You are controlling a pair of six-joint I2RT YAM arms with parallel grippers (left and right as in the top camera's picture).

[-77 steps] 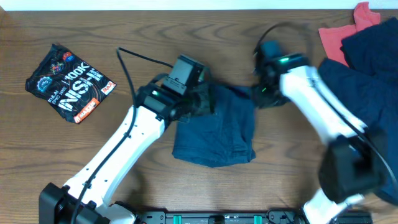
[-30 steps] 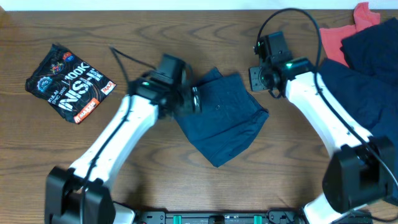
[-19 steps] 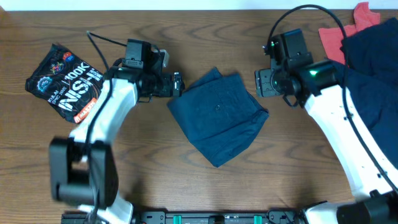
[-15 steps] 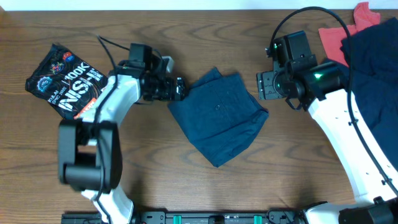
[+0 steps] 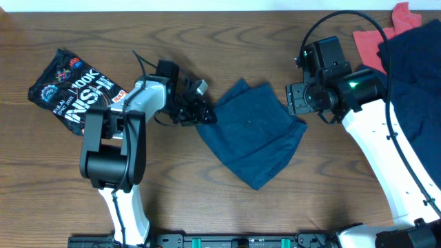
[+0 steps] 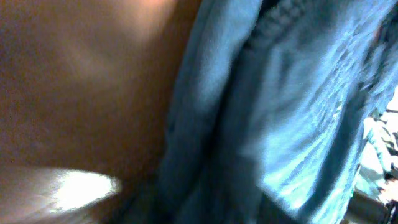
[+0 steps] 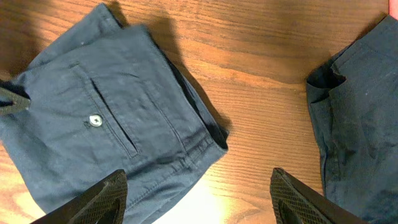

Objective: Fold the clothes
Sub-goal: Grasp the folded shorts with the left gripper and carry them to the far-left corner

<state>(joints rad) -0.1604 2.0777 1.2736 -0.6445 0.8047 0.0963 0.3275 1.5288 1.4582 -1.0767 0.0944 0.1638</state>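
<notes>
Seemingly you're gripping a finished fold to move it: the navy shorts [image 5: 251, 131] lie mid-worktop, toward the far edge. Your left gripper [image 5: 200, 111] touches their left edge, its grip unreadable. Your right gripper [image 7: 196, 183] hangs wide and empty. Next, lift the shorts and carry them to the far left.

Shorts [image 5: 253, 131] lie between snack bag [image 5: 77, 91] on left and clothes pile [image 5: 410, 72] on right.

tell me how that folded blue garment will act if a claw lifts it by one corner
Probably floppy: the folded blue garment lies in soft, loose layers, so a corner lift would likely let it unfold and droop. Pushed, it may bunch rather than slide whole on the wooden table. Likely light: the cloth looks thin.
</notes>
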